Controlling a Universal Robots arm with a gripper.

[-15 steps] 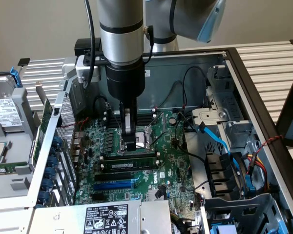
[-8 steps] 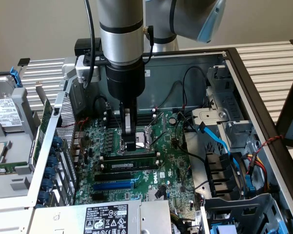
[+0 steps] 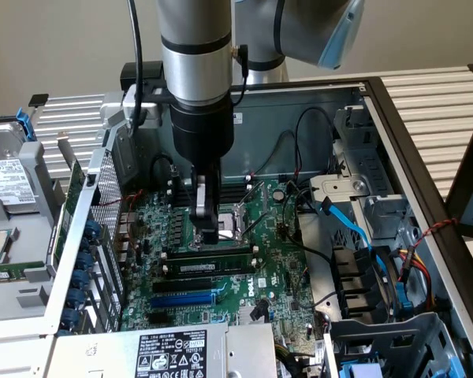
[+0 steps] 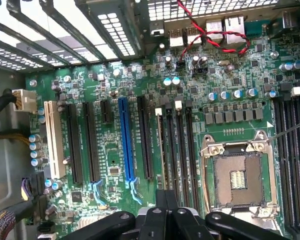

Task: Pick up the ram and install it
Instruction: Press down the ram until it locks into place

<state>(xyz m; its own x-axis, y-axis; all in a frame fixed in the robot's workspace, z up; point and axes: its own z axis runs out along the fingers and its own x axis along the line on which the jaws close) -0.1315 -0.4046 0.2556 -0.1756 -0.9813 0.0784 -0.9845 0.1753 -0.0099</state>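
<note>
Silver cylindrical arm [image 3: 195,47] with blue-grey joint cap, black wrist section, black cable, black fingers [image 3: 208,224].

Inside the open computer case [image 3: 394,118], the motherboard [image 3: 276,268] lies flat, its processor socket [image 3: 244,216] near the centre. The claw [image 3: 209,234] hangs just beside that socket, over the ram [image 3: 209,253] seated in the nearest memory slot; the expansion slot [image 3: 183,300] lies beyond the ram from the socket.

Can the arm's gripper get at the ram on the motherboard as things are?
Probably yes. The gripper hangs right over the ram, which stands edge-up among the black slots, with the fingers shut just above its top edge. Nothing lies between them; the blue cable sits off to the exterior view's right.
</note>
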